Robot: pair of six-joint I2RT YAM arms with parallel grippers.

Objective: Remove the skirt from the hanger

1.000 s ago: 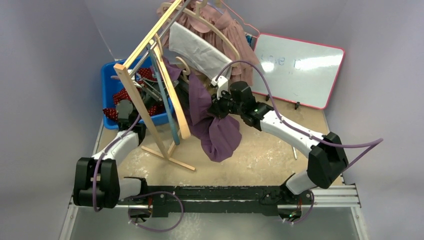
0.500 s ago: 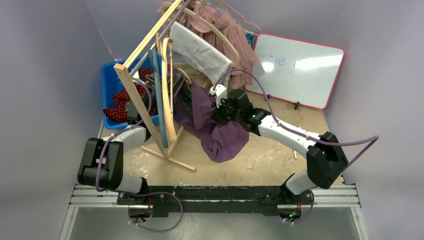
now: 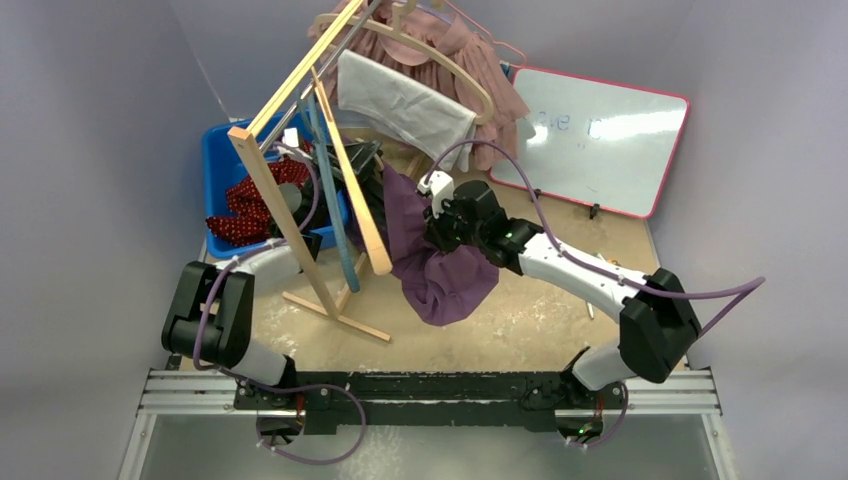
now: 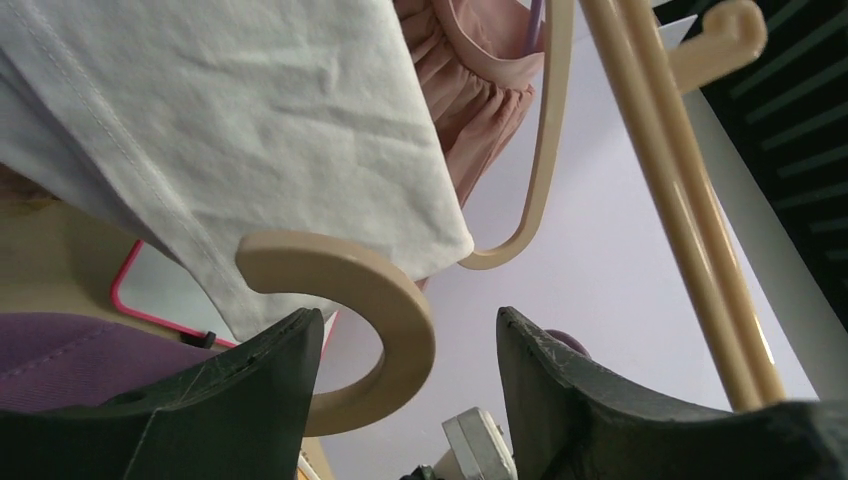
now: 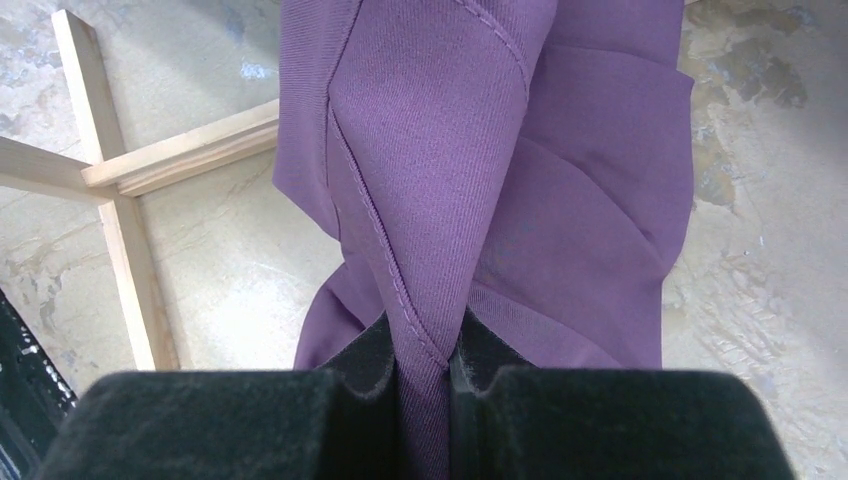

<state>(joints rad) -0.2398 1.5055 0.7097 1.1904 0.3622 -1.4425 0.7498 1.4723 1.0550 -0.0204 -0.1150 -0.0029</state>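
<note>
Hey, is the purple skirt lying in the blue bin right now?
No, the purple skirt is outside the blue bin, to its right, pinched in the right gripper.

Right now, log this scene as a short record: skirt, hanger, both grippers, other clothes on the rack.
skirt: purple skirt, hanging bunched above the table
right gripper: shut on a fold of the purple skirt
hanger: wooden hanger, tilted by the wooden rack
left gripper: open, hanger hook between its fingers
other clothes: white garment, pink garment, hung higher up
</note>
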